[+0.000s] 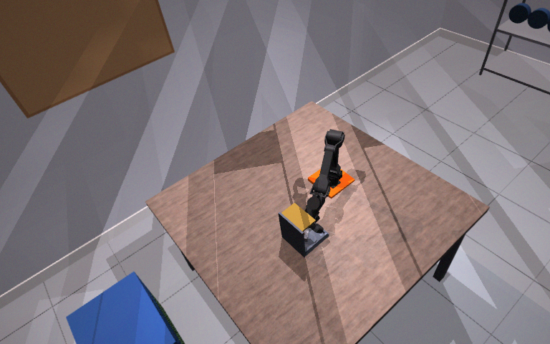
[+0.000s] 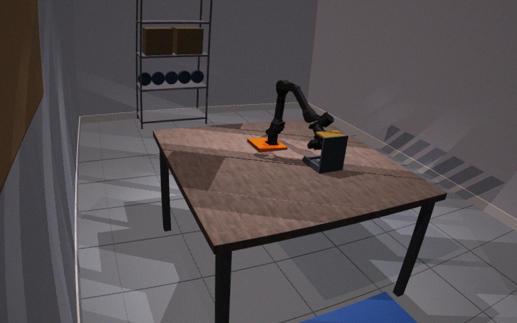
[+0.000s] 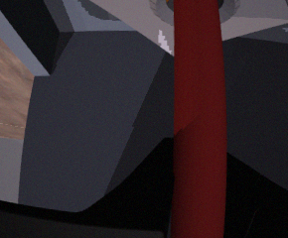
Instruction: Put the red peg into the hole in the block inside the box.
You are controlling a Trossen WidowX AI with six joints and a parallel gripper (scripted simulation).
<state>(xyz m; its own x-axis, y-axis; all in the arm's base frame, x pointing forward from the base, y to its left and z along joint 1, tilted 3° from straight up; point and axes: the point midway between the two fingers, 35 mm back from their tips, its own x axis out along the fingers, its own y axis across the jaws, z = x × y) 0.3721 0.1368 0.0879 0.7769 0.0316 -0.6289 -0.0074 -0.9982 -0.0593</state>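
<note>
My gripper (image 1: pixel 317 228) (image 2: pixel 314 143) is at the open front of the box (image 1: pixel 291 233) (image 2: pixel 332 155), in front of the roof's edge. It is shut on the red peg (image 3: pixel 200 99), which runs from the bottom to the top of the wrist view. The yellow roof (image 1: pixel 296 216) (image 2: pixel 330 134) juts out from the top of the back wall. The pale block (image 3: pixel 263 14) is at the top of the wrist view, with a grey ring showing on both sides of the peg. The peg covers most of the hole, so I cannot tell whether its tip is in it. The top and exterior views hide the peg.
The box stands on the wooden table (image 1: pixel 243 204) (image 2: pixel 253 188). Low walls edge the box floor. The arm's orange base plate (image 1: pixel 332 194) (image 2: pixel 256 145) is on the side of the open front. A shelf rack and a blue object stand off the table.
</note>
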